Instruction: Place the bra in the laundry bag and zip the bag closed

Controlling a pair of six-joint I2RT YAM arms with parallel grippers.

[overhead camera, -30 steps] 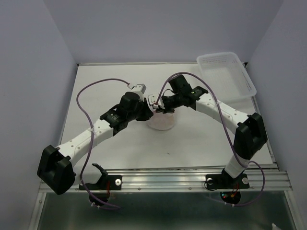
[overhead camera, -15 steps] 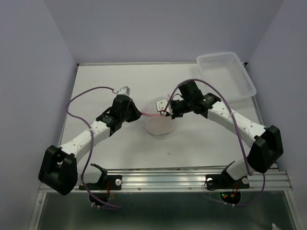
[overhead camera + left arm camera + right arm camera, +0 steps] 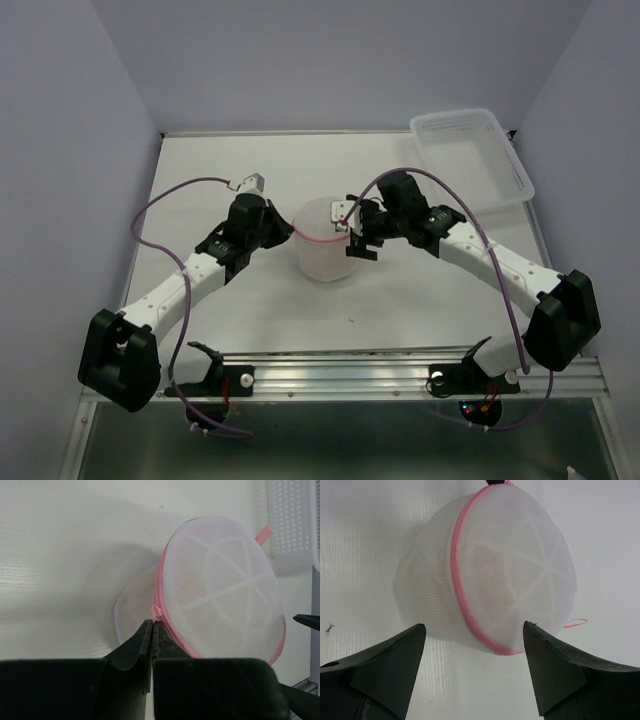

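Change: the right pincer (image 3: 475,626) has let go. A second ago it was clamped at the top of the laundry bag (image 3: 325,246), close to the left pincer (image 3: 284,232). The two then drew apart along the pink line, and now its jaws stand wide with nothing between them, the bag lying just beyond the tips.

Left pincer, wrist view: jaws pressed together on the small pink zip pull (image 3: 156,611) at the bag's seam, holding that side.

Reading: the zipping stroke looks finished or nearly so. The zipper rim (image 3: 457,580) runs as one unbroken pink band over every arc in view, with no gap. The far side is hidden, so full closure cannot be confirmed.

Position: the bag sits mid-table, a little nearer the far edge than the near one. The bra (image 3: 490,577) is inside it, showing only as a faint tan-beige patch through the mesh.

Materials and shapes:
- Bag: fine white mesh, see-through, with white ribs crossing like spokes over a rounded dome. It holds its puffed form and is slumped slightly to one side.
- Rim: narrow pink tape, smooth. A thin pink loop (image 3: 575,623) trails from the bag's right side.
- Bra: soft and crumpled. The straps cannot be made out.
- Table (image 3: 230,165): matt white, faintly ribbed.
- Plastic basket (image 3: 468,114): clear, rigid, lattice-walled, at the far right corner, well apart from the bag.
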